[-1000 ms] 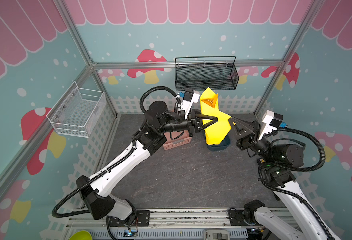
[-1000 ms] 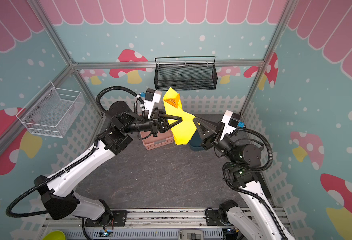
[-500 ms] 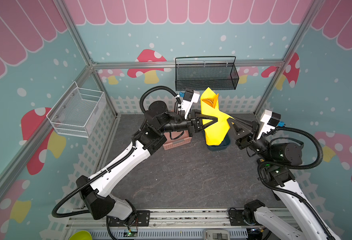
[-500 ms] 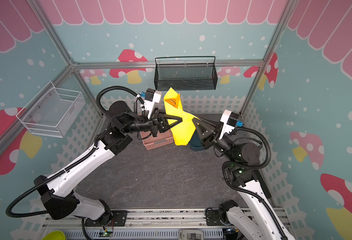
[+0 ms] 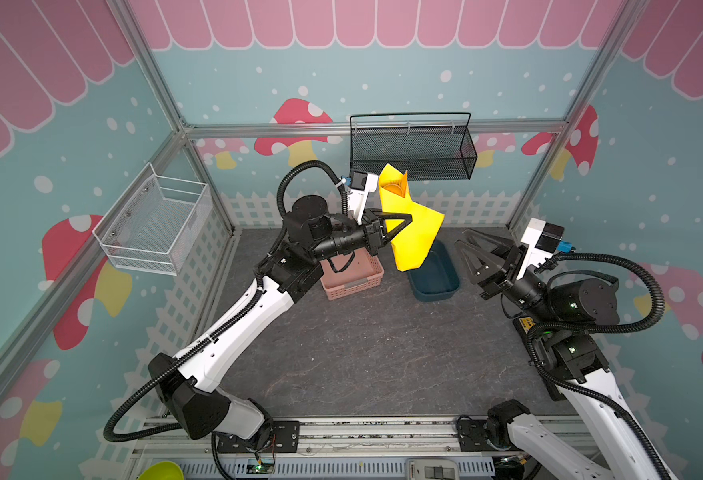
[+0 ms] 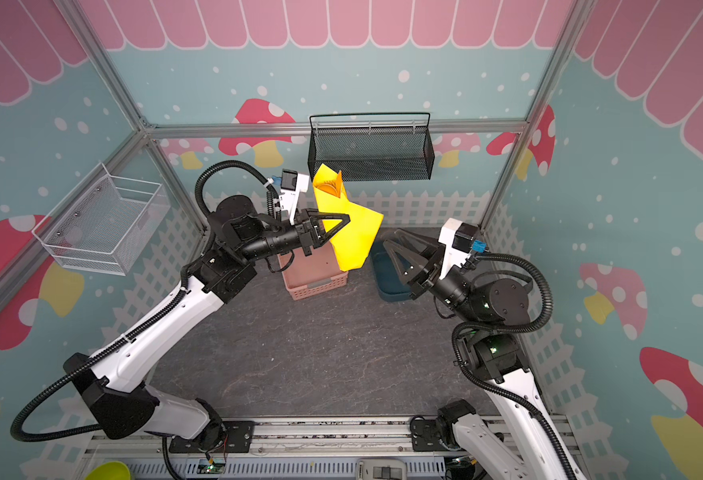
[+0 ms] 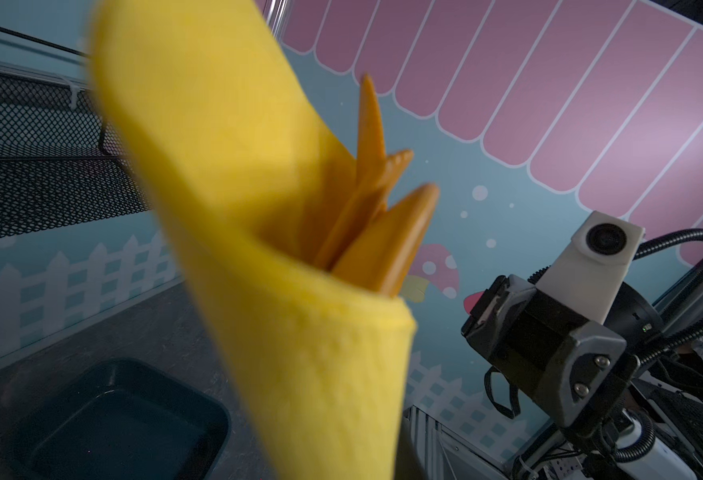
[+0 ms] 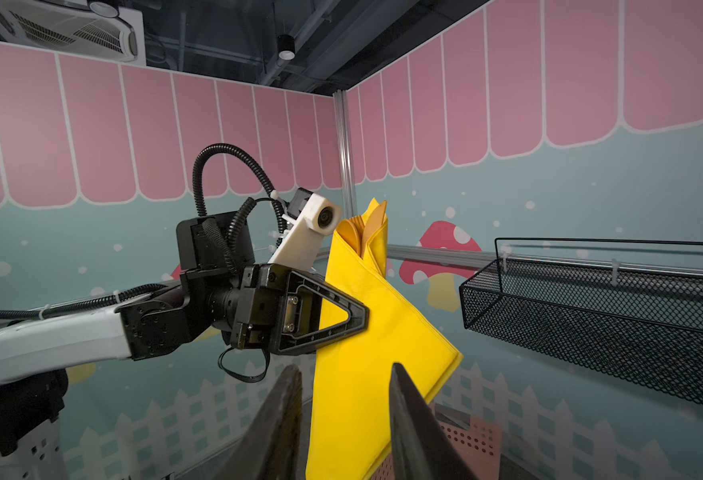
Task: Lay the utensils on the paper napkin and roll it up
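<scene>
- On the near right, the right gripper point(image 5: 464, 251) stands parted and empty. It is close to the roll but not touching, with its jaws facing the loose lower flap.
- Just left of it, the paper napkin point(image 5: 416, 237) hangs in mid-air, rolled, with its long axis near upright and leaning a little. The left gripper point(image 5: 406, 220) is clenched on its middle from the side.
- Higher up, the utensils point(image 7: 379, 216) poke out of the roll's open top.
- Beneath sit a pink basket point(image 5: 354, 282) and a dark tray point(image 5: 437, 286), and farthest back a black mesh rack point(image 5: 412, 153) hangs on the wall.
</scene>
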Robot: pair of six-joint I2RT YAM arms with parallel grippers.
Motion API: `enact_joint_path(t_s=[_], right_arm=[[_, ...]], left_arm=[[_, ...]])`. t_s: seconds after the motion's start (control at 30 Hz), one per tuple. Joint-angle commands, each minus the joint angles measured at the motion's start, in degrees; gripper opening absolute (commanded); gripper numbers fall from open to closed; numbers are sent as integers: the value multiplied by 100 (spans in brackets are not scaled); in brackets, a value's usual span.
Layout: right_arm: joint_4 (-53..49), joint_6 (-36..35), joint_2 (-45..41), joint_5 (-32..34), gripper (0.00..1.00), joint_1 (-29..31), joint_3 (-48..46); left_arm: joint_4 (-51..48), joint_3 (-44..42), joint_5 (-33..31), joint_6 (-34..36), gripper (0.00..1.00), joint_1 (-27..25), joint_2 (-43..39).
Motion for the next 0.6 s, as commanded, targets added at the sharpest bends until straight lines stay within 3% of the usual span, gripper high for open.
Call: enact_joint_path(t_s=[0.0, 0.13, 0.57], right_arm=[[-295, -154, 291, -969, 36, -15, 258], [-346, -63, 507, -1326, 36, -15, 323], [-518, -175, 505, -976, 40, -15, 306]], left_arm=[[292, 34, 332, -229, 10, -8, 78], [508, 44, 663, -300, 10, -59, 130], [723, 117, 1193, -308, 10, -251, 217]])
